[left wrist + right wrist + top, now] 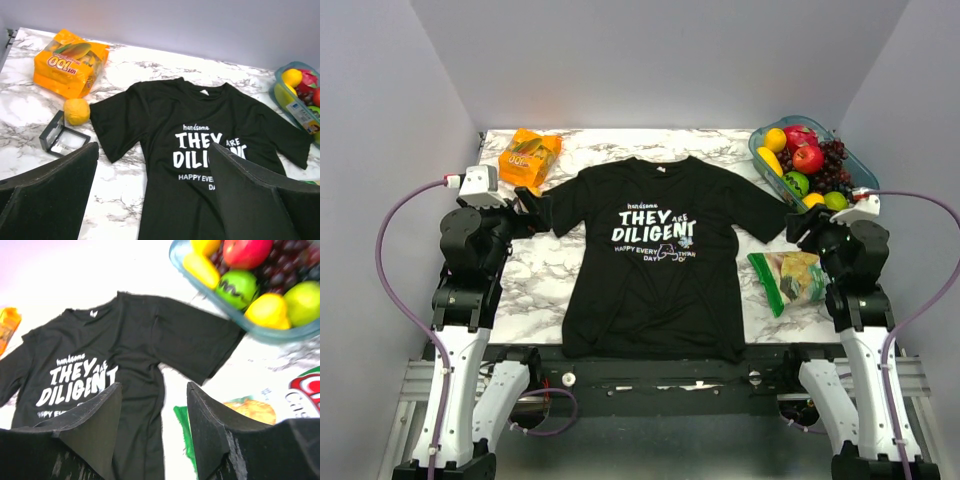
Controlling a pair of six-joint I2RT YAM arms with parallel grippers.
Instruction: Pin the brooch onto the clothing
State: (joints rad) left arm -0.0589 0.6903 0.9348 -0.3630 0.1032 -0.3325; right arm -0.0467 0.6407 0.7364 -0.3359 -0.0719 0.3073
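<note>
Across the bench (535, 285), flat, print-up — the clothing (660, 295); near its sleeves, left pincer (154, 150) and right pincer (154, 387) — both spread, gripping nothing.

One T-shirt (655, 270) lies between two tools, the left gripper (154, 150) and the right gripper (154, 387). Ahead of the left gripper are one orange snack bag (70, 62), one orange ball (76, 111) and one small black box (62, 139). By the right gripper are one green snack bag (788, 280) and one tub of fruit (280, 333).

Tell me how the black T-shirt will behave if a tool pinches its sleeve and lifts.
The T-shirt lies flat and thin on the marble table, so it will probably drape limply rather than hold shape. Pushed, its cloth would likely bunch into wrinkles instead of sliding whole.
</note>
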